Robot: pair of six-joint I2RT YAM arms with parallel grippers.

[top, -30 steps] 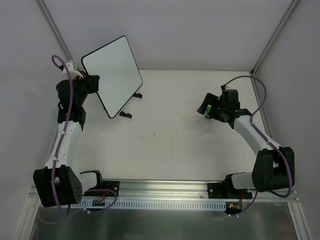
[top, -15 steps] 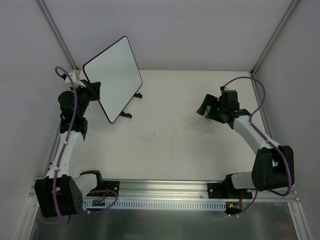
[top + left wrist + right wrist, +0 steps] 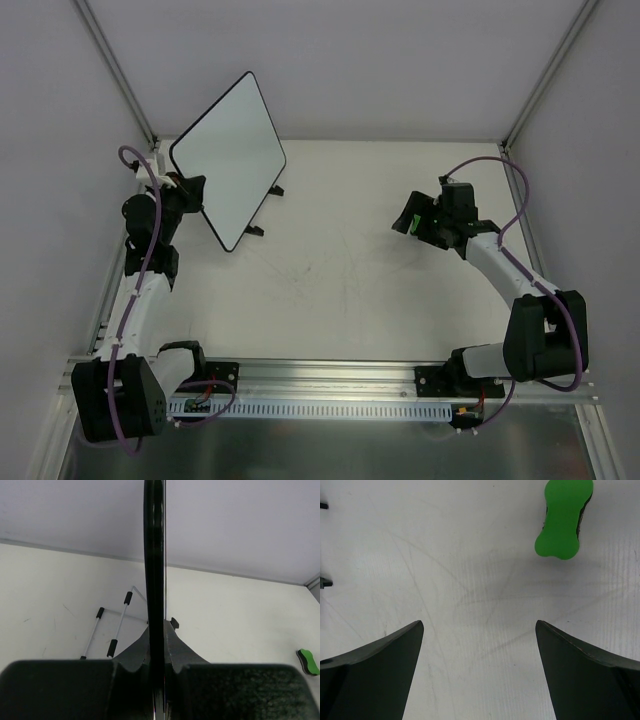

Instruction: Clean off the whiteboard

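Observation:
The whiteboard (image 3: 228, 160) is a white board with a thin black rim. It stands tilted at the back left on its black feet (image 3: 250, 231), and its face shows no writing. My left gripper (image 3: 195, 195) is shut on its left edge. In the left wrist view the board (image 3: 154, 570) is seen edge-on between the fingers of my left gripper (image 3: 159, 632). My right gripper (image 3: 415, 218) is open and empty above the table at the right, as the right wrist view (image 3: 479, 625) shows. A green eraser (image 3: 564, 517) lies on the table ahead of it, apart from the fingers.
The eraser also shows in the top view (image 3: 406, 222) and far right in the left wrist view (image 3: 309, 661). The board's wire stand legs (image 3: 115, 630) rest on the table behind it. White walls close the back and both sides. A metal rail (image 3: 330, 375) runs along the near edge.
My left arm has shifted toward the board and turned it a little, so the board stands slightly more to the right. My right gripper has barely moved.

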